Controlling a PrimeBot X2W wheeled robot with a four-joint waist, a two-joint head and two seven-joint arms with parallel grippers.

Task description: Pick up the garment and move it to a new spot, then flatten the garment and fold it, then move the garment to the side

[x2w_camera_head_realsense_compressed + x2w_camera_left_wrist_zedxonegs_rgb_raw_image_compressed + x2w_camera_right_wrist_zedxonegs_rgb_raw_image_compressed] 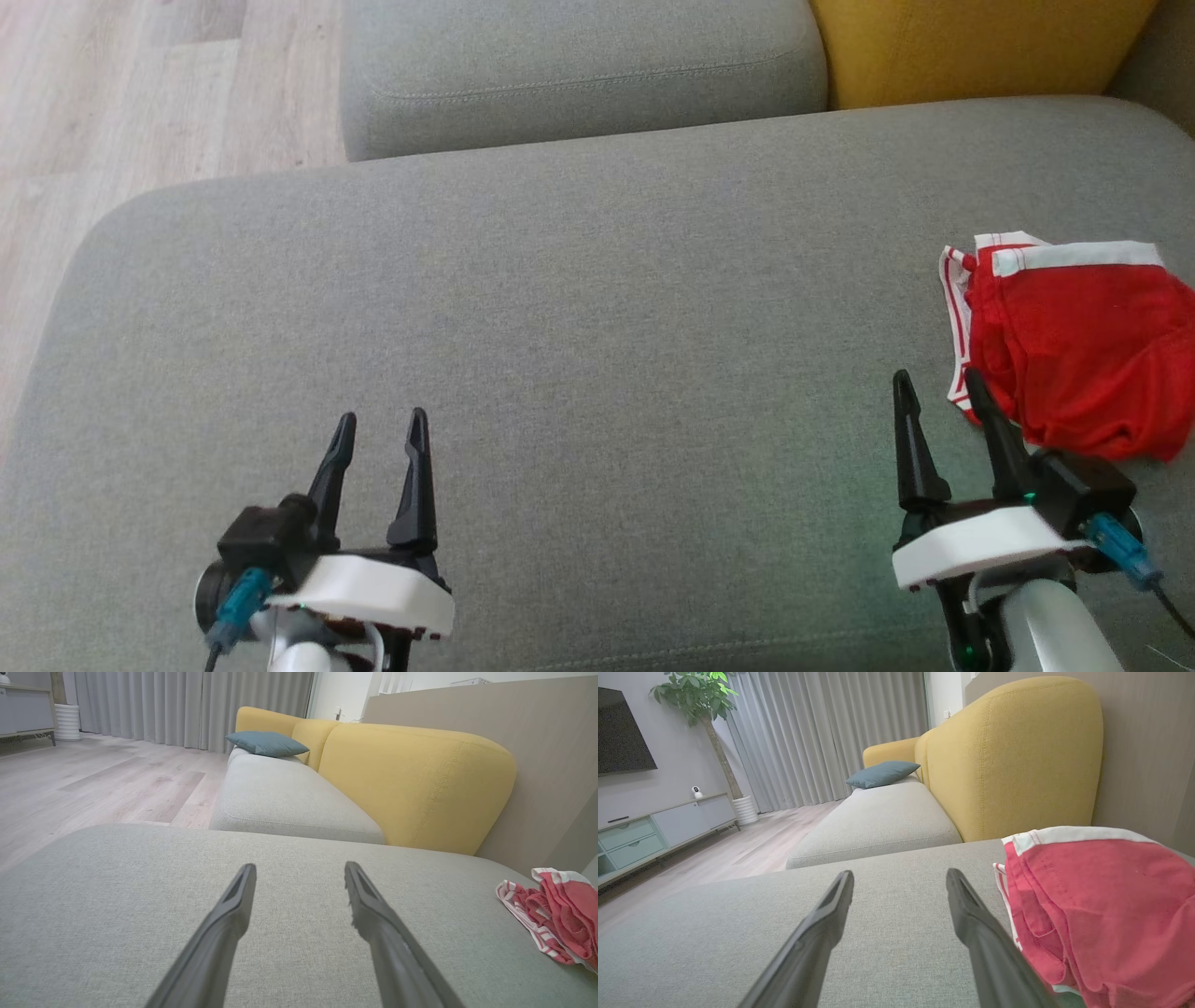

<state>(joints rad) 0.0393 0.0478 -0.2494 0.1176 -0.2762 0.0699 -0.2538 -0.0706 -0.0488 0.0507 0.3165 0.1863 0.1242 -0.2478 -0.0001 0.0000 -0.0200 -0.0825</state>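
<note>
Item one: large grey sofa seat [597, 308], flat fabric top, carrying everything listed below except the background furnishings. Item two: pale wood-plank floor [140, 84], to the seat's left. Item three: second grey seat [579, 65], butted against the far edge of the first. Item four: yellow backrest [971, 47], upright behind the second seat, at the far right. Item five: grey floor-length curtains [822, 737], closed, across the far wall. Item six: low media cabinet [658, 826] with a potted plant [698, 695] beside it, well apart from the sofa. Item seven: garment [1074, 355], red with a white waistband and red-and-white striped trim, lying folded in a compact bundle on the large seat at its right end, partly cut off by the head view's right edge. Item eight: blue pillow [266, 743], resting at the far end of the second seat. Item nine: right end effector [937, 377], fingers spread apart and holding nothing, low over the seat, its right-hand finger just beside the garment's near left edge; contact cannot be told. Item ten: left end effector [381, 418], fingers likewise spread and holding nothing, over bare grey fabric, well apart from the garment.
</note>
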